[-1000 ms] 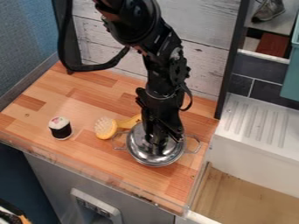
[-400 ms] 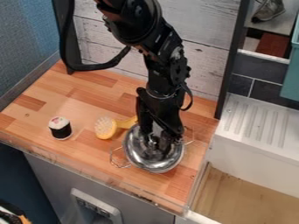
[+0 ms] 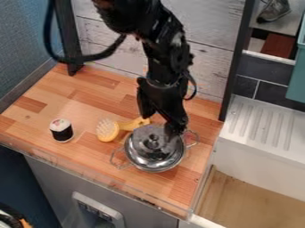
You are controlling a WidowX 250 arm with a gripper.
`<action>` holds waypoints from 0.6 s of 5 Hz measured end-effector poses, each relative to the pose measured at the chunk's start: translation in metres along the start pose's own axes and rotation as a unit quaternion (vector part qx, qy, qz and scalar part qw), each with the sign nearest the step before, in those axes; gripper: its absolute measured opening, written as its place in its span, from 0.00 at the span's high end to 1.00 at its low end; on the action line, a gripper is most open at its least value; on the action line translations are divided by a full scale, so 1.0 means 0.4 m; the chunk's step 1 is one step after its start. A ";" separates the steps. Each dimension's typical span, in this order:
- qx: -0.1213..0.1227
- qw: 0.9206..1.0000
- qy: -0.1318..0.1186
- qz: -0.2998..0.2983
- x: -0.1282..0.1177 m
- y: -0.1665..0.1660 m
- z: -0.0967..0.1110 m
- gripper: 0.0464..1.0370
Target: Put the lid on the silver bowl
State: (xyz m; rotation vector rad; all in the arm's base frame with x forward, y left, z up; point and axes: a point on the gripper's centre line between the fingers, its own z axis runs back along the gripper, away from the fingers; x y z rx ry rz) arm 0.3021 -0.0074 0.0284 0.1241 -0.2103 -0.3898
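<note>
The gripper (image 3: 161, 124) hangs over the back edge of the silver bowl, its fingers spread and nothing between them. Beneath and just in front of it, the lid (image 3: 143, 140) lies on the silver bowl (image 3: 156, 167), its dark knob facing up. The lid sits toward the bowl's back left, and some of the shiny bowl shows along the front and right. Whether the lid is fully level cannot be made out. Wire handles stick out at the bowl's left and right.
A yellow-handled brush (image 3: 108, 130) lies close to the bowl's left, its handle reaching behind the bowl. Farther left stands a black and white cylindrical item (image 3: 61, 130). A clear ledge (image 3: 107, 180) edges the counter's front; a white sink (image 3: 256, 156) is at the right.
The gripper has let go of the lid and risen up and back from it, uncovering the knob. The bowl has shifted slightly, its left handle turning toward the front.
</note>
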 end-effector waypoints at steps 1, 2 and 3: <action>0.010 1.000 -0.022 0.014 0.009 0.015 0.050 0.04; 0.016 0.998 -0.057 0.019 0.024 0.029 0.108 0.04; 0.020 0.998 -0.051 0.005 0.019 0.032 0.113 0.04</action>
